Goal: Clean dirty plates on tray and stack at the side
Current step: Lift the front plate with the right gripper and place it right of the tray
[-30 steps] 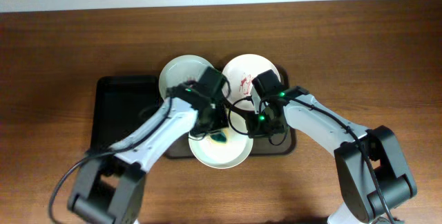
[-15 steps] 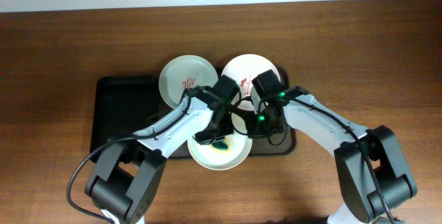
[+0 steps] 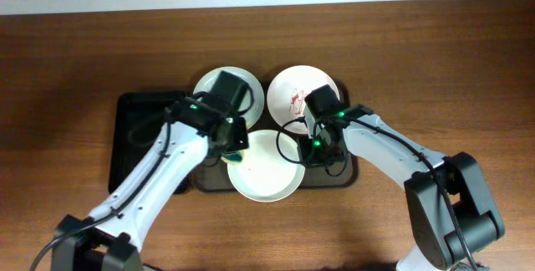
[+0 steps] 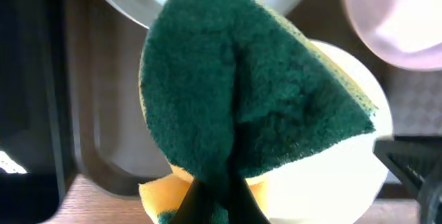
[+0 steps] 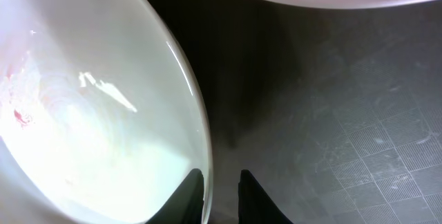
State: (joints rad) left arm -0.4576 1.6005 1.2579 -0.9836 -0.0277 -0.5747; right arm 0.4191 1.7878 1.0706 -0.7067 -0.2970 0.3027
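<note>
Three white plates lie on the dark brown tray point(image 3: 344, 175). The near plate point(image 3: 272, 177) looks almost clean, with faint red marks in the right wrist view point(image 5: 90, 134). The far right plate point(image 3: 305, 87) has red smears. The far left plate point(image 3: 207, 87) is partly hidden by my left arm. My left gripper point(image 3: 236, 154) is shut on a green and yellow sponge point(image 4: 242, 92) at the near plate's left edge. My right gripper point(image 5: 222, 186) is closing over the near plate's right rim point(image 3: 303, 147).
A smaller black tray point(image 3: 138, 133) lies against the brown tray's left side. The wooden table point(image 3: 435, 62) surrounds both trays. The brown tray's textured floor point(image 5: 345, 127) shows to the right of the near plate's rim.
My left gripper has drawn the sponge from the near plate's centre back to its left edge, and the left arm has swung left. The right arm has not moved.
</note>
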